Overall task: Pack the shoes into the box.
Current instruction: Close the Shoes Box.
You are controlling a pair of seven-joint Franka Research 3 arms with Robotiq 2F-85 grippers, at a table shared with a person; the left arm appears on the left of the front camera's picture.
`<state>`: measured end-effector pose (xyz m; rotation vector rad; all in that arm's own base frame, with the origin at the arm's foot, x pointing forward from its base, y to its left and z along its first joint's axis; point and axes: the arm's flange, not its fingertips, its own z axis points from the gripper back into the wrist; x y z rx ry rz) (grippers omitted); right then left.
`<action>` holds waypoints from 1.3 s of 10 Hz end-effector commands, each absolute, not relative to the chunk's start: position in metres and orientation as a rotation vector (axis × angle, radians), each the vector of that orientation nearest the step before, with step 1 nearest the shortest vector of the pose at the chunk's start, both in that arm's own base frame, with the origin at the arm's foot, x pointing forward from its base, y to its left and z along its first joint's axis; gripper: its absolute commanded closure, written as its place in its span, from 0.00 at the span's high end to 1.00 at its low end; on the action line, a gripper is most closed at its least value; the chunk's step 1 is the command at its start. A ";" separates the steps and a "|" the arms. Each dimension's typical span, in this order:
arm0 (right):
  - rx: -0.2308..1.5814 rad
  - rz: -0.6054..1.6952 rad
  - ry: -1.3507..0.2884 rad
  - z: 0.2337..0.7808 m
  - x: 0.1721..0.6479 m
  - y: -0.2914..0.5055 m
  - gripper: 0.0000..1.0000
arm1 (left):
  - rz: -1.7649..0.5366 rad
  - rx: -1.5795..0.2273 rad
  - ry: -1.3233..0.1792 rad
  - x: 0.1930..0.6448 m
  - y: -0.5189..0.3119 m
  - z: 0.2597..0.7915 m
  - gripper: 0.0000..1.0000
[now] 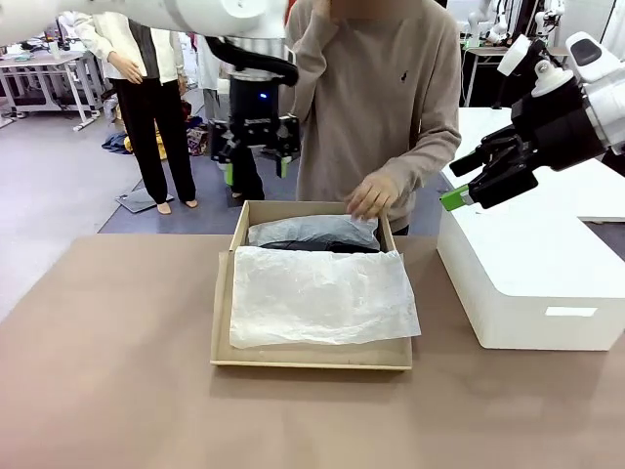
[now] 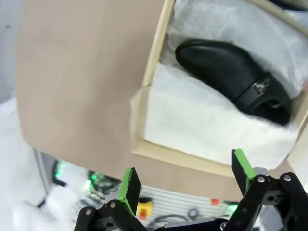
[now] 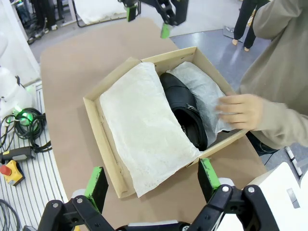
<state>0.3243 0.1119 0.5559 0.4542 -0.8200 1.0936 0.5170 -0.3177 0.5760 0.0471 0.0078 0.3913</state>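
Left pincer [image 1: 257,168] hangs fingers-down past the far-left corner of the box [image 1: 223,298], jaws apart, nothing between the green pads. Right pincer [image 1: 467,184] comes in from the right, raised over the white box [image 1: 527,283] and angled toward the tan one, jaws also apart and empty. Box is tan cardboard with low walls, sitting mid-surface [image 1: 107,371], which is matte brown. Inside, a crinkled white tissue sheet [image 1: 322,298] covers the near half. A glossy black shoe [image 3: 185,108] lies along the far half, strap and small metal buckle showing, bedded in more tissue. Person's hand [image 1: 371,195] rests on the tissue at the far-right corner, fingers spread, clear of both pincers. White box is smooth and rectangular, just right of the tan one, not touching.
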 end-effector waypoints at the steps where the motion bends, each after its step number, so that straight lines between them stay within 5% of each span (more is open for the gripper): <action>1: 0.473 1.113 -0.839 0.555 0.328 0.112 1.00 | 0.308 0.008 0.047 0.509 -0.281 0.576 1.00; 10: 0.473 1.113 -0.839 0.555 0.328 0.112 1.00 | 0.336 0.036 0.018 0.519 -0.299 0.581 1.00; 13: 0.473 1.113 -0.839 0.555 0.328 0.112 1.00 | 0.133 0.120 0.009 0.506 -0.266 0.589 1.00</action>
